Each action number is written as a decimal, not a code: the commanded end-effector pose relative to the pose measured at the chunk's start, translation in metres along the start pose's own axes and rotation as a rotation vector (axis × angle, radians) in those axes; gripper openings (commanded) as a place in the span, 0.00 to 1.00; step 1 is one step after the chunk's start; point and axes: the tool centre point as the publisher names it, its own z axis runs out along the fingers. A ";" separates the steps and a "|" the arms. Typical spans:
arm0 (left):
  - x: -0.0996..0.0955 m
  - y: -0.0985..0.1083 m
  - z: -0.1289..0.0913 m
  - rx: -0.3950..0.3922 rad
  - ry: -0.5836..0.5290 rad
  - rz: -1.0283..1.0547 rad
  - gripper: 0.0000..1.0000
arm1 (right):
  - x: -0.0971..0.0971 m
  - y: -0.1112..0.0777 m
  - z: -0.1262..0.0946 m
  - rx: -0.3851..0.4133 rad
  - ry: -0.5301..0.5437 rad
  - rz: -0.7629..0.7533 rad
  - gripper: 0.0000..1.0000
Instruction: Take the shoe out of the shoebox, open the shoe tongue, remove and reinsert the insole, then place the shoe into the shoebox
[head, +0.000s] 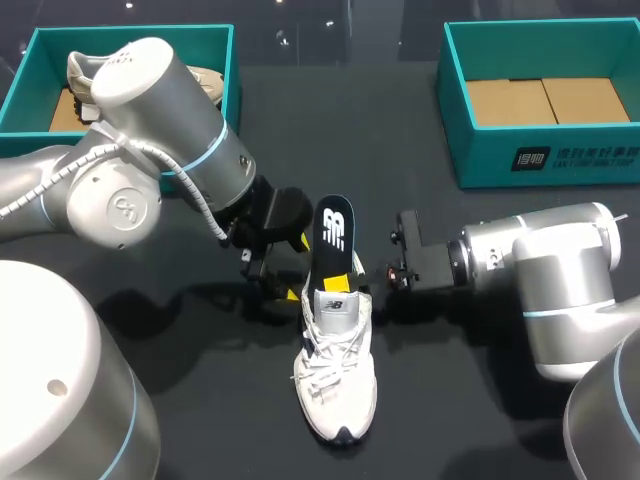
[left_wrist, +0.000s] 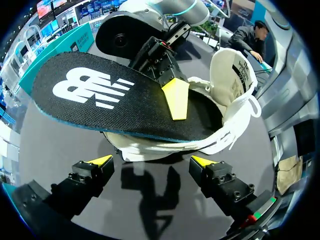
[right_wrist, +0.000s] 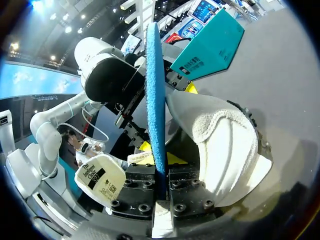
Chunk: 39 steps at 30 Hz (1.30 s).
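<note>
Dark tabletop (head: 450, 420) carrying two boxes along its far edge. At the far left corner, a teal shoebox (head: 20, 80) with a pale second shoe (head: 205, 80) lying inside. At the far right corner, a second teal shoebox (head: 545, 158) showing only its brown cardboard floor (head: 545, 100); black print on its front wall, too small to make out.

Left arm (head: 150, 130) coming in over the left side, right arm (head: 540, 270) from the right edge, both meeting near the middle.

White sneaker (head: 338, 370) lying on the tabletop's middle, nearer the near edge, outside both boxes, toe toward the near edge and heel toward the far edge. White laces (head: 335, 350) loose over the upper. Tongue (left_wrist: 235, 70) pulled up and back, with a printed label on its inner face.

Black insole (head: 334, 235) sticking out of the heel opening toward the far edge, front part inside the sneaker. Large white logo on its top face, blue underside.

Right pincer (right_wrist: 162, 177) clenched on the insole's edge at the shoe's collar, one yellow tip pressed on the black top face, the other under it.

Left pincer (left_wrist: 151, 160) released, fingers spread wide, just beside the sneaker's heel on its left side, touching neither shoe nor insole, as far as visible.
</note>
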 end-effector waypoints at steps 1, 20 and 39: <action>0.000 0.000 0.002 0.000 0.000 0.001 1.00 | 0.004 -0.006 0.005 0.015 -0.011 0.005 0.00; 0.000 0.000 0.002 0.000 0.000 0.001 1.00 | 0.008 0.043 -0.007 0.026 -0.010 -0.128 0.26; 0.000 0.000 0.002 0.000 0.000 0.001 1.00 | 0.003 0.012 0.002 0.031 0.009 -0.038 0.00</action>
